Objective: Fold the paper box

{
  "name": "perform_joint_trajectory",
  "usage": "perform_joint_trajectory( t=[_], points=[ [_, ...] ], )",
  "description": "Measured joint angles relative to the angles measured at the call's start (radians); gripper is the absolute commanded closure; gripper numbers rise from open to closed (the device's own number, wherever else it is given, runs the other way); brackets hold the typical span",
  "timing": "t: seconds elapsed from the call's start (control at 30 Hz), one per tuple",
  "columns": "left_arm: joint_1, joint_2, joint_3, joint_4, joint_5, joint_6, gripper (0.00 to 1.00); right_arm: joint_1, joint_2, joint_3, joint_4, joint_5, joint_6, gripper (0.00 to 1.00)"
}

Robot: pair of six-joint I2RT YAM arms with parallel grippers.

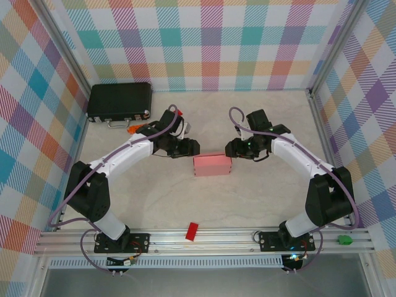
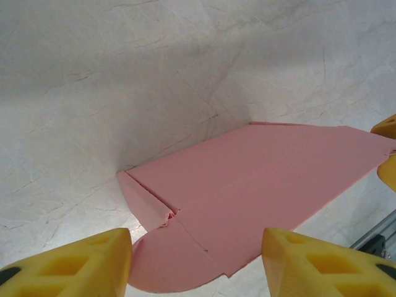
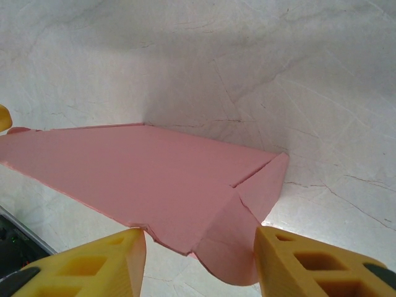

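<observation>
From above: the paper box stands folded up mid-worktop, with the left end effector and right end effector just beside its far corners. Left wrist: fingers spread wide over a tabbed end. Right wrist: fingers spread too, over the other flapped end.
</observation>
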Motion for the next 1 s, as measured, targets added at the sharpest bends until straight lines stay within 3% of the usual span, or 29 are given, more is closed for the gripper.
perform_joint_trajectory(
  t=[0.2,1.0],
  points=[
    [0.0,-0.031,-0.033,0.026,0.0,-0.02,0.25,0.0,0.0,0.0,0.0,0.0,0.011,0.49],
    [0.0,-0.051,-0.083,0.111,0.044,-0.019,0.24,0.0,0.0,0.0,0.008,-0.022,0.019,0.49]
  ],
)
